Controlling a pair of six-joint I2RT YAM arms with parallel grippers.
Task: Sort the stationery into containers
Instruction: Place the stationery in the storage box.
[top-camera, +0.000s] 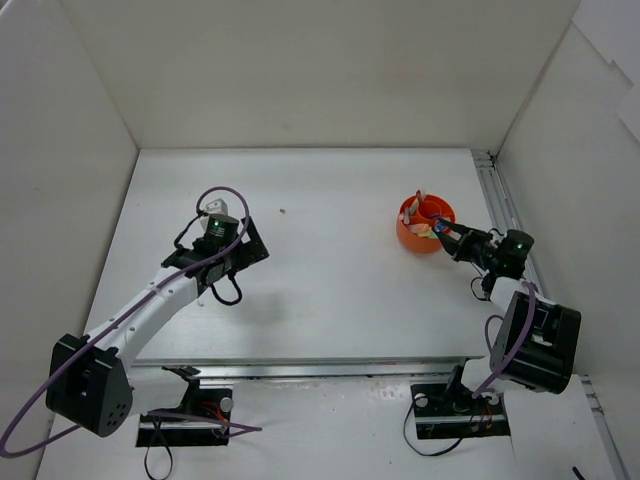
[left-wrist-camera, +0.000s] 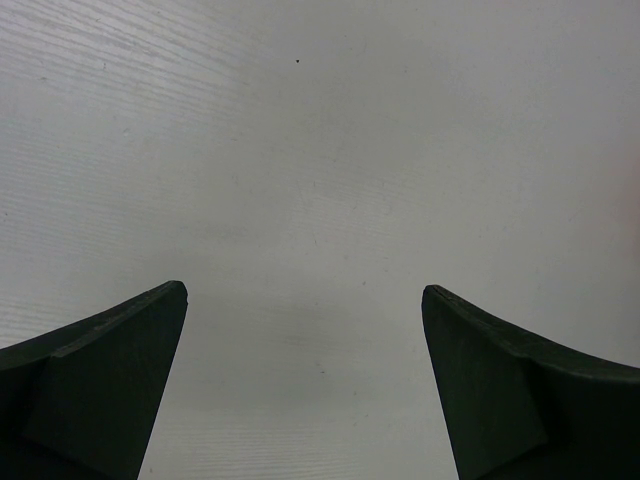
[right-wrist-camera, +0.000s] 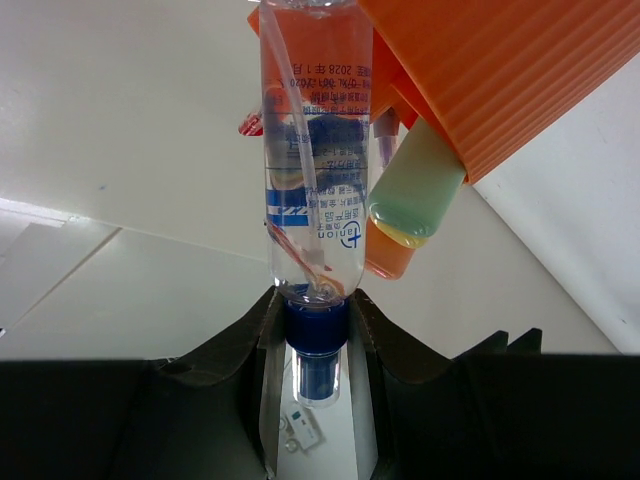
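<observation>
the right arm rises from its base at the near right and bends forward, with its wrist stretched forward and slightly left toward the orange cup (top-camera: 408, 236) at the far right of the counter (top-camera: 330, 290). the right hand (right-wrist-camera: 316, 300) is pinching the blue-capped clear pen (right-wrist-camera: 315, 150). its two dark fingers (right-wrist-camera: 375, 335) press on either side of the blue cap (right-wrist-camera: 316, 322). the pen's other end goes in over the cup's rim (right-wrist-camera: 500, 70). just to the right of the pen, a pale green marker (right-wrist-camera: 415, 185) and an orange one (right-wrist-camera: 388, 262) stick out of the same cup. in the top view the right hand (top-camera: 447, 234) sits right at the near-right edge of the cup.

the left arm slants from its base at the near left up toward the middle left of the counter, wrist bent downward. the left hand (left-wrist-camera: 305, 295) is spread wide, with nothing between its fingers (left-wrist-camera: 120, 360). it faces bare white counter (left-wrist-camera: 320, 150), well apart from the cup.
</observation>
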